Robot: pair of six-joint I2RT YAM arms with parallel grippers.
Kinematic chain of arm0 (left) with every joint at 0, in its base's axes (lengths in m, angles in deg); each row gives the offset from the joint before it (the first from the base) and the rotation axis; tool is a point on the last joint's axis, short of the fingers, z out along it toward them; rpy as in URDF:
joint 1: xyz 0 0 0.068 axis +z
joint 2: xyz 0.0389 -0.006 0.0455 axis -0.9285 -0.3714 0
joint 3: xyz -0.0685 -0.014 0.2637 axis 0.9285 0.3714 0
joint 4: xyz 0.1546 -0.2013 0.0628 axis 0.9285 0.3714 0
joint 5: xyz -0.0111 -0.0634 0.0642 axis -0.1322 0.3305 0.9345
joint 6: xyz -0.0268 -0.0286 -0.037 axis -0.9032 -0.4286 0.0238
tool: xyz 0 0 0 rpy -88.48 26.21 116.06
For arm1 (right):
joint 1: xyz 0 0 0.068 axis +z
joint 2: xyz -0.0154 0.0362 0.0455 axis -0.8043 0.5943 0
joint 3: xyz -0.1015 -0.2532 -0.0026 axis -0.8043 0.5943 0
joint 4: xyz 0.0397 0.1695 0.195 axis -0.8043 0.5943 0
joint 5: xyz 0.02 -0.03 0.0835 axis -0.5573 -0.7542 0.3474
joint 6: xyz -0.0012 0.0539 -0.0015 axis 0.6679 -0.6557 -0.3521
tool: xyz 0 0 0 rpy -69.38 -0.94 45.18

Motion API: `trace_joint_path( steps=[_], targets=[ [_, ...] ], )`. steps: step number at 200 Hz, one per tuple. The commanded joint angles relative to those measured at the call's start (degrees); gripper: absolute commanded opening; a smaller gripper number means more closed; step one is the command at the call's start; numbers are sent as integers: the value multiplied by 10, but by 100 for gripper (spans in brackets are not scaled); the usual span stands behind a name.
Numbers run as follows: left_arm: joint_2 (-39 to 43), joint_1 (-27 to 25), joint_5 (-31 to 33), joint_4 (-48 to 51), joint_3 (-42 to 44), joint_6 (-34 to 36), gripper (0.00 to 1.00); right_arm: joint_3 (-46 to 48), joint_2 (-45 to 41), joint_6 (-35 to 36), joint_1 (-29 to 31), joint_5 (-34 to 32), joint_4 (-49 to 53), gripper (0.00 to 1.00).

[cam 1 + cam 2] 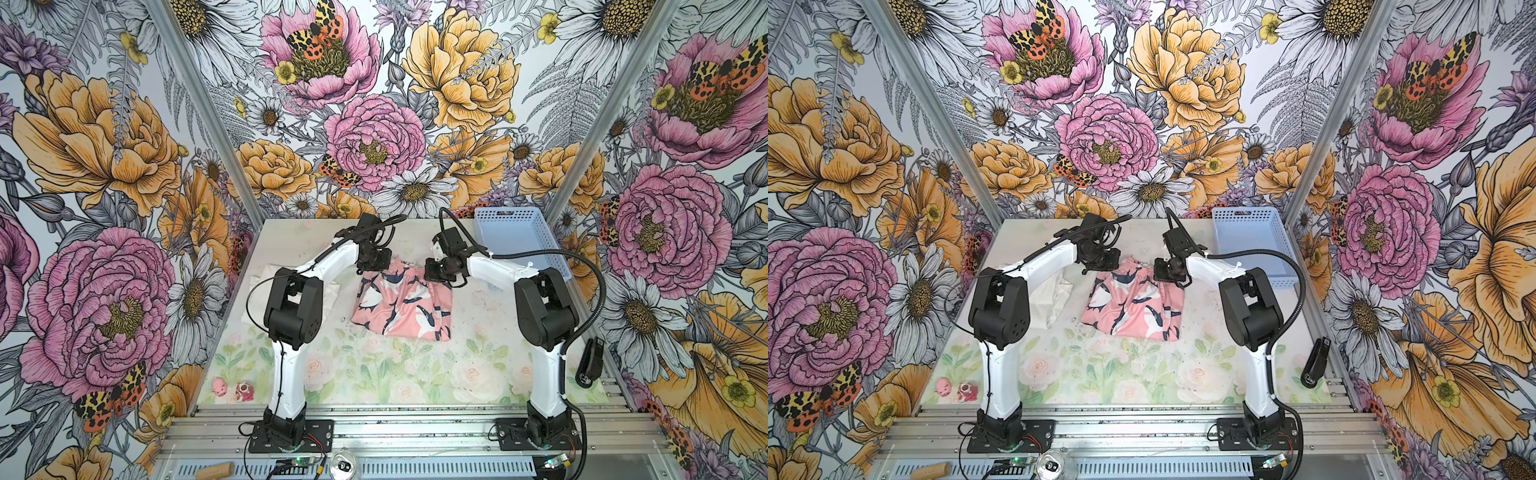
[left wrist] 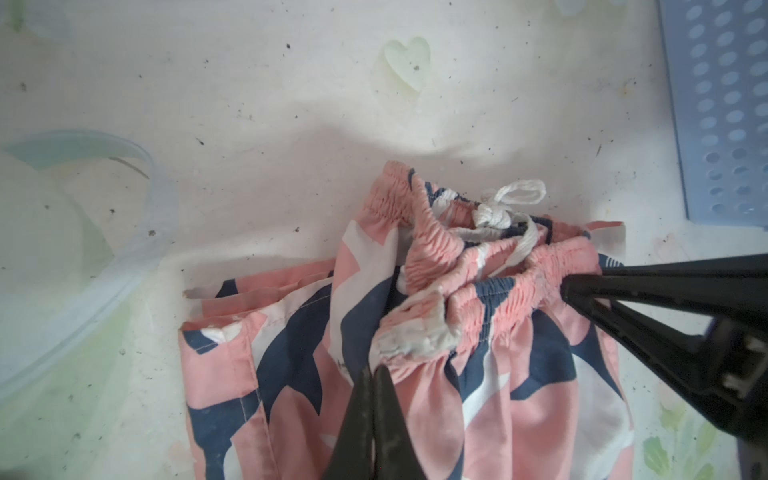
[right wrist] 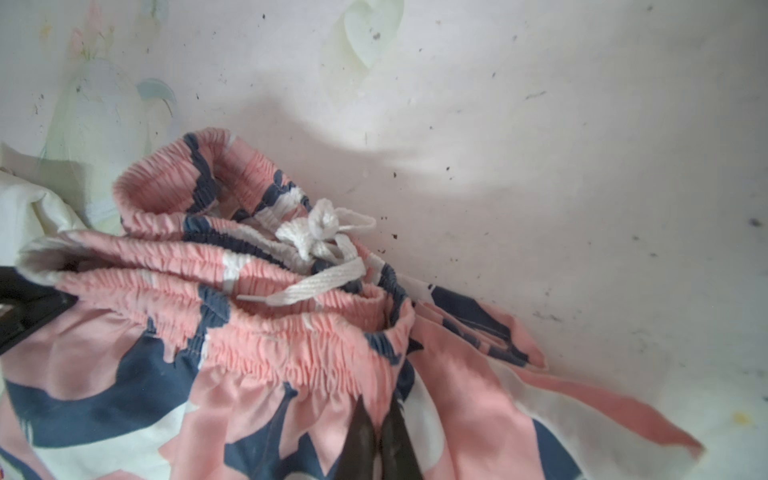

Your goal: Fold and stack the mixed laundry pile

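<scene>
- The pink garment [image 1: 401,305], printed in navy and white, is lying mid-table, its gathered waistband [image 2: 490,291] turned toward the far edge and its white drawstring [image 2: 498,212] knotted on top.
- The left gripper [image 2: 374,370] is pinching one end of that waistband with its jaws closed on the fabric. The right gripper [image 3: 378,411] is clamping the cloth just under the waistband at the other end.
- The white garment [image 1: 266,276] is lying apart from it at the left side of the table [image 1: 374,374], partly hidden under the left arm. How neatly it is folded I cannot tell.
- As I judge it, the task is sitting around midway. The pink piece is looking flattened but not yet folded down, and nothing is stacked, since the two garments are not touching.
- The light blue basket [image 1: 509,212] is standing in the far right corner, apparently empty.
- No brand, label or readable writing is showing on either garment or the basket.
</scene>
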Motion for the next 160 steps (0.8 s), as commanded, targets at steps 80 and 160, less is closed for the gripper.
trace_joint_path(
  steps=[80,160],
  targets=[
    [-12,57,39,-59,48,-25,0,-71,61,20,-19,-53,-10,0],
    [40,71,47,-76,80,-56,64,-138,54,38,-18,-22,27,36]
  ],
)
